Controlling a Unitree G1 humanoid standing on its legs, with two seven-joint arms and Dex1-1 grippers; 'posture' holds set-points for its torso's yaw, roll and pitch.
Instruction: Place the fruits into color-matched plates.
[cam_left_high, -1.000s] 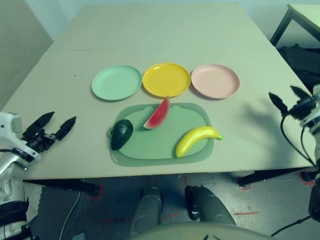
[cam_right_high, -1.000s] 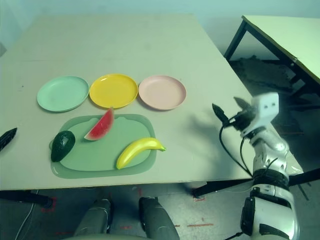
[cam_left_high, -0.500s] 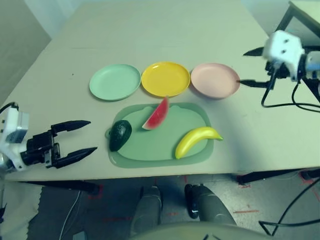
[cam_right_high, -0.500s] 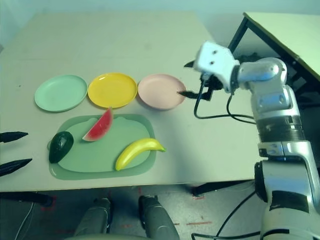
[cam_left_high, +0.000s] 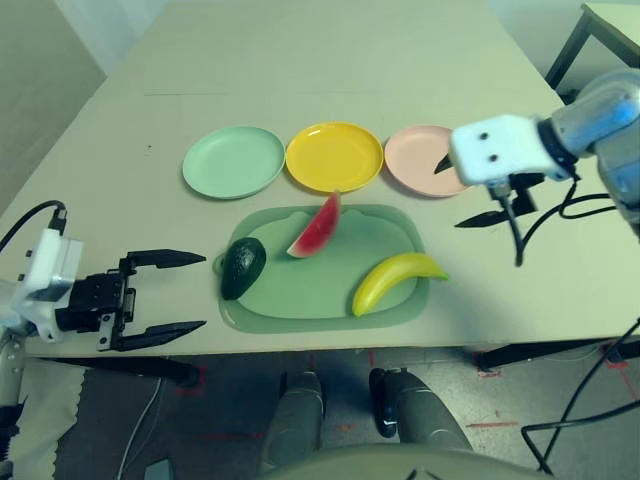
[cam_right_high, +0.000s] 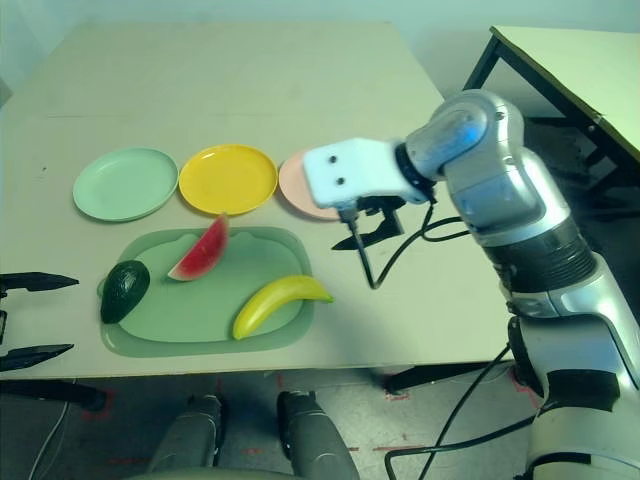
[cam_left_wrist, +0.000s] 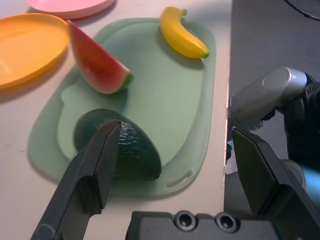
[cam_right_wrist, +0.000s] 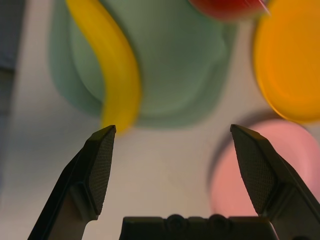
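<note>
Banana (cam_left_high: 396, 280), watermelon (cam_left_high: 316, 228) and avocado (cam_left_high: 242, 267) lie on the green mat (cam_left_high: 325, 300); three plates (cam_left_high: 334, 157) sit empty at its 12 o'clock. Left gripper (cam_left_high: 165, 292) at 9 and right gripper (cam_left_high: 468, 192) at 2 hold fingers spread, empty.

avocado (cam_left_high: 242, 268), watermelon (cam_left_high: 316, 228), banana (cam_left_high: 395, 279) on mat | green (cam_left_high: 233, 162), yellow (cam_left_high: 334, 156), pink (cam_left_high: 418, 160) plates empty

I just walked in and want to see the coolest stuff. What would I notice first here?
First, the bright toy fruits on the green mat: a yellow banana, a red watermelon wedge and a dark avocado. Behind the mat, three plates sit in a row: mint green, yellow and pale pink. The right gripper hovers open beside the pink plate; the left gripper waits open near the avocado.
</note>
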